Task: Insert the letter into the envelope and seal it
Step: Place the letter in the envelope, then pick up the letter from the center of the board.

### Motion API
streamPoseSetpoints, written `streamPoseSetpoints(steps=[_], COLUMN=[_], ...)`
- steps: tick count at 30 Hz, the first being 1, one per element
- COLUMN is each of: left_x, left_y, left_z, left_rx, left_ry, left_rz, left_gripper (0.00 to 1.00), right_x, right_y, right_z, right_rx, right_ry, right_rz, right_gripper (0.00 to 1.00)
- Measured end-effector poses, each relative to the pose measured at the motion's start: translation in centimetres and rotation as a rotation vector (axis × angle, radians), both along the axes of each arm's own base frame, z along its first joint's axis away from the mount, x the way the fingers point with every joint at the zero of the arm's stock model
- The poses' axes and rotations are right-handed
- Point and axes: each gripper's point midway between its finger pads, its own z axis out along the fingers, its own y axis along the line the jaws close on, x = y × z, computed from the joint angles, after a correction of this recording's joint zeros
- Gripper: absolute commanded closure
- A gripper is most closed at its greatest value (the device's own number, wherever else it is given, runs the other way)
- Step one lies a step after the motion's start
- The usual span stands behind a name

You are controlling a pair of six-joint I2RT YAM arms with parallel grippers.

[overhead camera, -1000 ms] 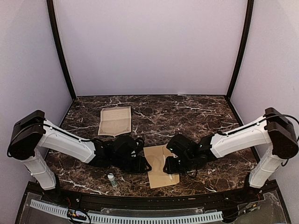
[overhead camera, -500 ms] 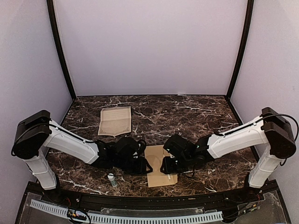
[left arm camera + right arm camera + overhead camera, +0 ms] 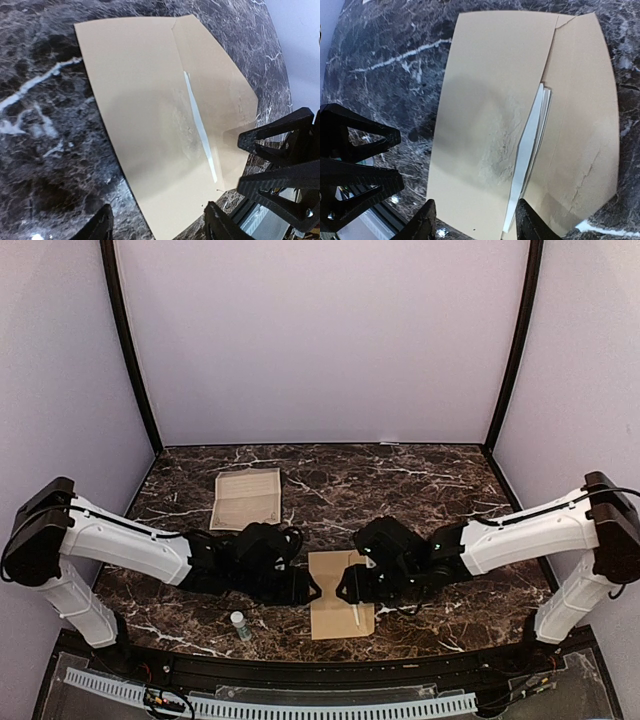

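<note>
Your envelope (image 3: 338, 592) lies flat at the near middle of the table (image 3: 440, 480). The letter (image 3: 529, 150) is tucked inside, with only a white edge showing under the flap. Over the last second both arms have lifted a little, so the left gripper (image 3: 157, 225) and right gripper (image 3: 475, 222) now hang at its opposite sides, both with fingers spread and holding nothing. A cream page (image 3: 247, 498) lies well apart at the far left, and a small bottle (image 3: 238, 625) stands near the front edge. The tabletop is dark marble with white veins, set between pale lilac walls (image 3: 320, 340) and black corner posts (image 3: 128, 350).
</note>
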Motion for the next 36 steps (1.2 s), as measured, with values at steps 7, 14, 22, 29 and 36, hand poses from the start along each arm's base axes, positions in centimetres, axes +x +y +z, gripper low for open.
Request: streamPoseSetpoints(steps=[7,14,22,29,36], left_x=[2.8,7.0,12.5,13.0,14.3], left_y=[3.8,7.8,13.0,16.7,20.5], left_z=[4.2,7.9,5.8,2.0,0.6], left_rx=[0.043,-0.037,-0.046,-0.035,-0.043], left_ry=[-0.054,-0.073,-0.005,0.055,0.059], left_rz=[0.13,0.33,0.572,0.736,0.852], left_gripper=[0.25,0.24,0.25,0.27,0.3], right_x=[1.8,4.7,6.1,6.0,5.9], right_y=[-1.1,-5.2,-8.4,-9.0,-9.2], right_z=[6.2,9.0,8.9,8.2,8.1], right_rx=[0.107,0.148,0.155,0.171,0.18], right_ry=[-0.131,-0.224,-0.235,-0.205,-0.198], right_rz=[0.007,-0.03,-0.06,-0.041,-0.027], right_gripper=[0.31,0.27,0.26,0.26,0.26])
